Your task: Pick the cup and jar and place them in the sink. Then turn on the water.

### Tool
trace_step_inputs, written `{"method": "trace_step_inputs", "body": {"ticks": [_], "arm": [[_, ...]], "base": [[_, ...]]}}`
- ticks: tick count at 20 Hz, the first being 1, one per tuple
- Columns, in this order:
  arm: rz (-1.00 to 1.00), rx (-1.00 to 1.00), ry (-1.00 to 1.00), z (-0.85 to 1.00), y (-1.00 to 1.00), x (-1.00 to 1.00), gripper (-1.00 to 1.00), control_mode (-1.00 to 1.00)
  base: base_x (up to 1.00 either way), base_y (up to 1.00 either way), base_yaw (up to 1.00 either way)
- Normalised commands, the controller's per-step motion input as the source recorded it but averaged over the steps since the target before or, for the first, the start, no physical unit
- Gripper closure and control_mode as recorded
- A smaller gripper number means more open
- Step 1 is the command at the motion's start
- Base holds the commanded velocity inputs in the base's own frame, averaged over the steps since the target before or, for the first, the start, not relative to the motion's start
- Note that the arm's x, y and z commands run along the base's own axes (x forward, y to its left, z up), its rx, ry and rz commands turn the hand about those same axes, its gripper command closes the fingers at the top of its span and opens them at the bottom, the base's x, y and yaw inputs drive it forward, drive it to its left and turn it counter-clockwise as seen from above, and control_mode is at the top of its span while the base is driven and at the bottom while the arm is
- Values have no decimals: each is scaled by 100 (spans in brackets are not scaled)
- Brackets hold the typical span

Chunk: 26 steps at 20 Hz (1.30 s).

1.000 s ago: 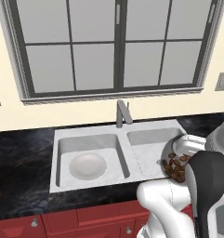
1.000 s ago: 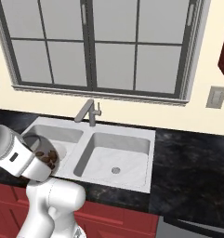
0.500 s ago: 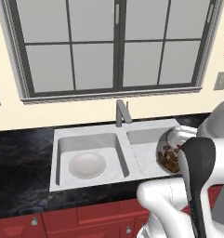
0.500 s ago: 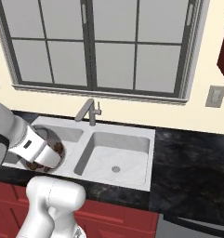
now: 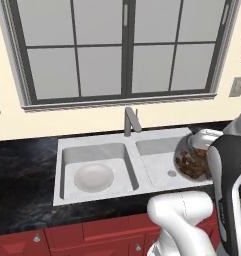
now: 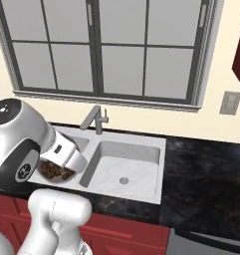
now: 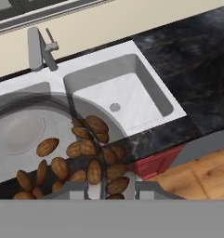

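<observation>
Hand view: pincer [image 7: 105, 189] around jar [image 7: 81, 153]

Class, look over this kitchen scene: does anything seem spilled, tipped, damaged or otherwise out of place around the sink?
Nothing is spilled or broken. The one unusual thing is the jar: it is held in the air in the gripper near the sink, its brown pieces all inside. A round white dish lies in the left basin. The faucet runs no water.

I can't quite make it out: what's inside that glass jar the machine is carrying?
The jar holds brown, almond-like lumps heaped at its bottom. The arm covers part of it, so how full it is cannot be seen.
</observation>
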Motion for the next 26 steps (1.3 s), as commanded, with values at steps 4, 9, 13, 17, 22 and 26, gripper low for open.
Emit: {"method": "trace_step_inputs", "body": {"ticks": [4, 9, 13, 17, 22, 26], "arm": [[0, 2, 0, 0, -6, 49, 100, -100], [-1, 1, 3, -1, -32, 28, 100, -100], [-1, 0, 4, -6, -36, 19, 100, -100], [-1, 0, 2, -10, -17, 29, 100, -100], [-3, 0, 0, -25, -10, 34, 100, -100], [-7, 0, 0, -33, -11, 23, 100, -100]], "base": [[0, 0, 0], [0, 0, 0], [0, 0, 0], [0, 0, 0], [0, 0, 0], [0, 0, 0]]}}
